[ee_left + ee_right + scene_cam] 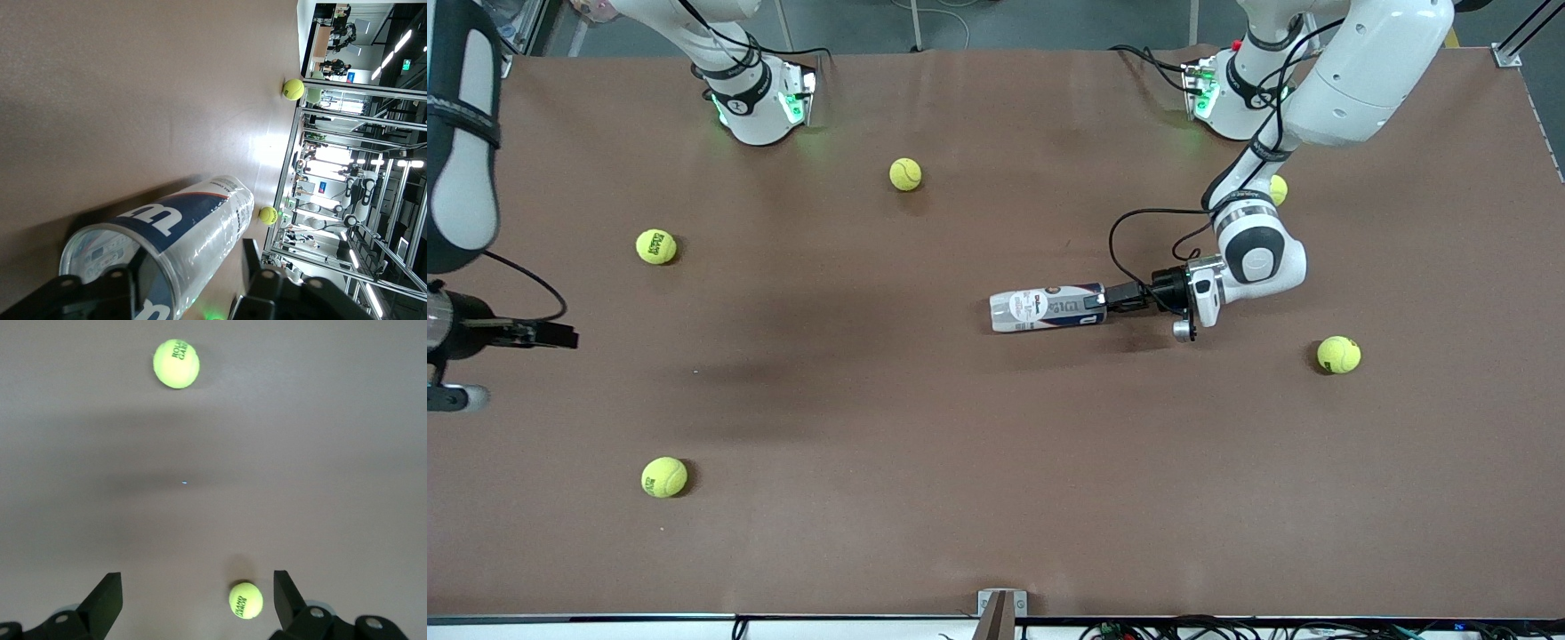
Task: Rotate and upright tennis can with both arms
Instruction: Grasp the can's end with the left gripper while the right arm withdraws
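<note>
While the clear cylindrical tennis can [1048, 307] lies on its side mid matte brown tabletop [925, 427], left gripper [1116, 298] jaws closing on its navy-labelled end, right gripper [560, 338] moves over the right arm's end, jaws apart, fuzzy yellow balls [663, 476] scattered.

I count five yellow tennis balls [905, 174] scattered on my brown table [996, 498], one of them half hidden by the left arm. There is one tennis can [1047, 307]. I see two arms, each with one gripper: left gripper [1116, 297], right gripper [560, 337].
</note>
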Robot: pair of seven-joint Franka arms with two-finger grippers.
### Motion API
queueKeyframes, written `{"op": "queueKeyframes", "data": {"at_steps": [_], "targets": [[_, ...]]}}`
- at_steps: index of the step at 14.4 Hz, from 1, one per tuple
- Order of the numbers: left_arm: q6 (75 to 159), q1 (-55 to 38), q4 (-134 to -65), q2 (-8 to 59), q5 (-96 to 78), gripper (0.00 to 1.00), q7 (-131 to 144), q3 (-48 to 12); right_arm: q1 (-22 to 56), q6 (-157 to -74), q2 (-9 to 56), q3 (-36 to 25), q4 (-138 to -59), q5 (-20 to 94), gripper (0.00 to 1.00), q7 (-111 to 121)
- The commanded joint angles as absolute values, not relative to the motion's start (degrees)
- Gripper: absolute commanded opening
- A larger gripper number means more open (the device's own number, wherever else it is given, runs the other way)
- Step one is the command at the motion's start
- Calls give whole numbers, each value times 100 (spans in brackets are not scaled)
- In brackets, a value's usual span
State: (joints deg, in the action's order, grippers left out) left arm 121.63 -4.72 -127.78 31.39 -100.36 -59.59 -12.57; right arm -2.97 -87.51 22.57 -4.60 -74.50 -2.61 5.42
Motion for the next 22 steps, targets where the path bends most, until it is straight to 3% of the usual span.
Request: {"op": "queueKeyframes", "data": {"at_steps": [1, 4, 9, 17, 22], "targets": [[12252, -475, -12735, 3120, -10169, 11, -6047, -1283, -360, -8710, 2109, -352, -7357, -369, 100, 598], [12243, -457, -12666, 3111, -10169, 0, -6038, -1283, -378, -8719, 2109, -352, -7269, -360, 100, 572], [12208, -466, -12165, 2700, -10038, 0, -4996, -1283, -290, -8675, 1996, -299, -7269, -325, 100, 580], [12208, -457, -10944, 1899, -6229, 0, -639, -1292, -264, -8183, 1556, -308, -7383, -124, 100, 571], [11647, -869, -9574, 1951, -3397, 0, 2422, -1397, 25, -8691, 784, -500, -8488, -97, 100, 571]]}}
